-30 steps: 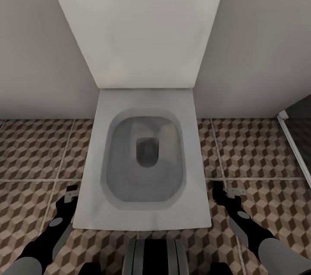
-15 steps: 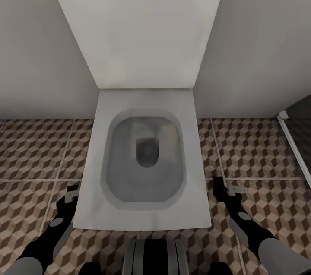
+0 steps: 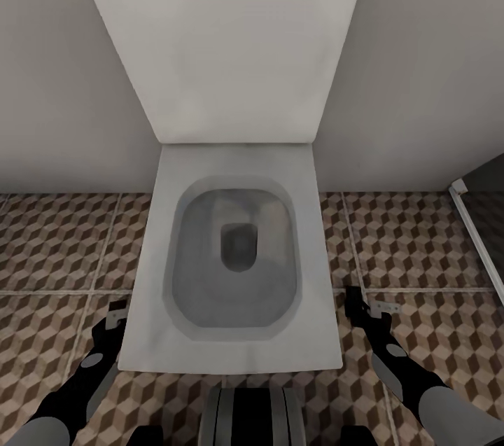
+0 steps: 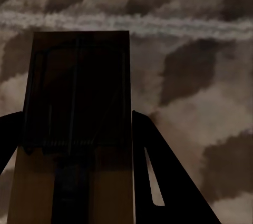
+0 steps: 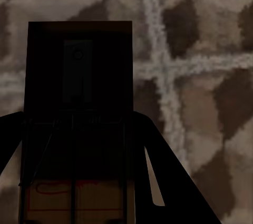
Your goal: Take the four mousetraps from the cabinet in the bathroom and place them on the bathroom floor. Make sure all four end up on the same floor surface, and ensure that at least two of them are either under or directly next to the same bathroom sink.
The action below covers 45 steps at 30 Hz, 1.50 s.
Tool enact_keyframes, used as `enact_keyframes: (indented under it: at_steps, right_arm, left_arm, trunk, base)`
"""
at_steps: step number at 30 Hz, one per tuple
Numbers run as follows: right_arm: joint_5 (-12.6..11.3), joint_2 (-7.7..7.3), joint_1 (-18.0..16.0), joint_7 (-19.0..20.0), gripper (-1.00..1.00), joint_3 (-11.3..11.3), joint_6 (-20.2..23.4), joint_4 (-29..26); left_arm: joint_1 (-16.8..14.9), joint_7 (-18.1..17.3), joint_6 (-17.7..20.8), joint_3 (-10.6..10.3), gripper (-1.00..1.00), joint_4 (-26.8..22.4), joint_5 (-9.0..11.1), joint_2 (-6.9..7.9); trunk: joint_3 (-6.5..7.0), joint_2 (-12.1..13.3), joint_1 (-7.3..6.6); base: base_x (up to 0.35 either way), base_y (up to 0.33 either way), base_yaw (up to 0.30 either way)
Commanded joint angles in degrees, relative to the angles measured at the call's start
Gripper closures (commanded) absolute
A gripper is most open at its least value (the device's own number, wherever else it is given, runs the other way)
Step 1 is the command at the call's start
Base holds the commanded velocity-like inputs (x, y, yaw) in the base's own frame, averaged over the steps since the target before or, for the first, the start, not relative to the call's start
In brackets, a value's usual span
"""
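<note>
Cube-patterned bathroom floor (image 3: 49, 243) underlies scene. Two mousetraps seen: flat brown boards with dark wire. One mousetrap (image 4: 76, 103) pinched in left gripper (image 4: 74, 182); second mousetrap (image 5: 79, 92) clamped by right gripper (image 5: 79, 182), red marking near base. Both hover above tiles. White toilet (image 3: 231, 257) sits between arms, lid raised against grey wall (image 3: 63, 82).

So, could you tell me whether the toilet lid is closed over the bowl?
No, the toilet lid stands raised, leaving the bowl open.
</note>
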Motion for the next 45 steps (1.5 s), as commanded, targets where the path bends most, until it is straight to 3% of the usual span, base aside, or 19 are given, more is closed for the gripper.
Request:
enact_keyframes:
  at_steps: [1, 45]
  right_arm:
    - [-0.39, -0.05, -0.03, -0.43, 1.0, 0.51, -0.16, -0.03]
    - [-0.47, 0.04, 0.05, -0.43, 1.0, 0.53, 0.0, 0.07]
  left_arm:
    - [-0.02, 0.24, -0.17, -0.16, 1.0, 0.02, 0.37, 0.02]
    - [-0.01, 0.28, -0.23, -0.24, 1.0, 0.02, 0.37, -0.08]
  trunk:
    - [-0.03, -0.01, -0.01]
    - [-0.47, -0.04, 0.04]
  base:
    - [0.0, 0.0, 0.0]
    - [0.0, 0.0, 0.0]
